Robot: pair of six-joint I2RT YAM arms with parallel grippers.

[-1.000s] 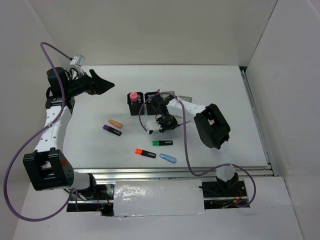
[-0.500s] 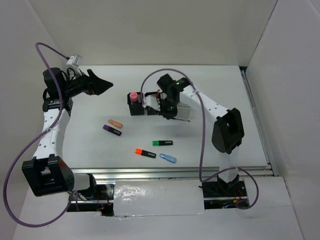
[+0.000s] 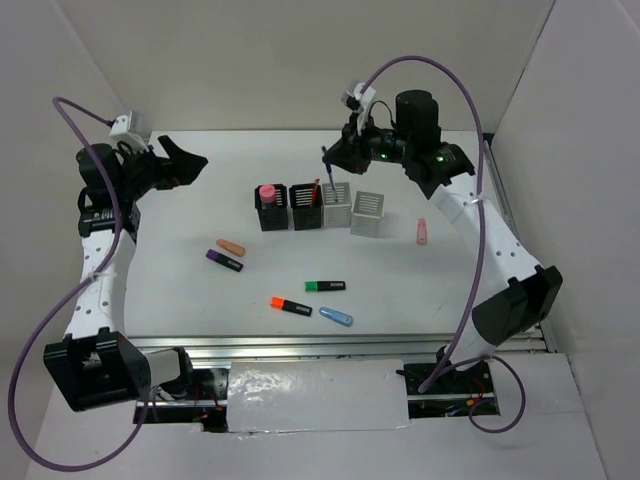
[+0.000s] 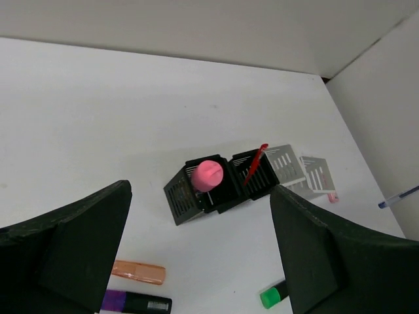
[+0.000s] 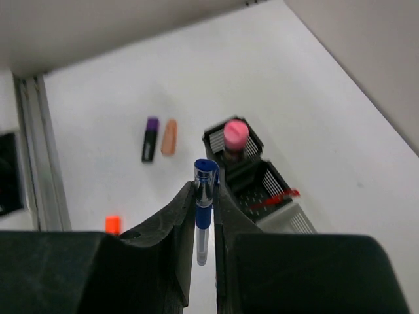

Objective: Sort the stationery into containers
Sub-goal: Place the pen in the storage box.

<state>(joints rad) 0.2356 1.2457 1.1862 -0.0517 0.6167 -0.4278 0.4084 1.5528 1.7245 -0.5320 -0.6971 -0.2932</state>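
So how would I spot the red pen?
On the white table, find the row of four small slatted square cups. The second cup from the left in the overhead view, black, holds the thin red pen, leaning. The black cup beside it holds a fat pink-topped marker instead.

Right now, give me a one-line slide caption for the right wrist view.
Right gripper shut on a blue pen, hovering near the black cups already holding a pink marker and a red pen.

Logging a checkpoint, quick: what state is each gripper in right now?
Left gripper: open, holding nothing.
Right gripper: closed on the blue pen.
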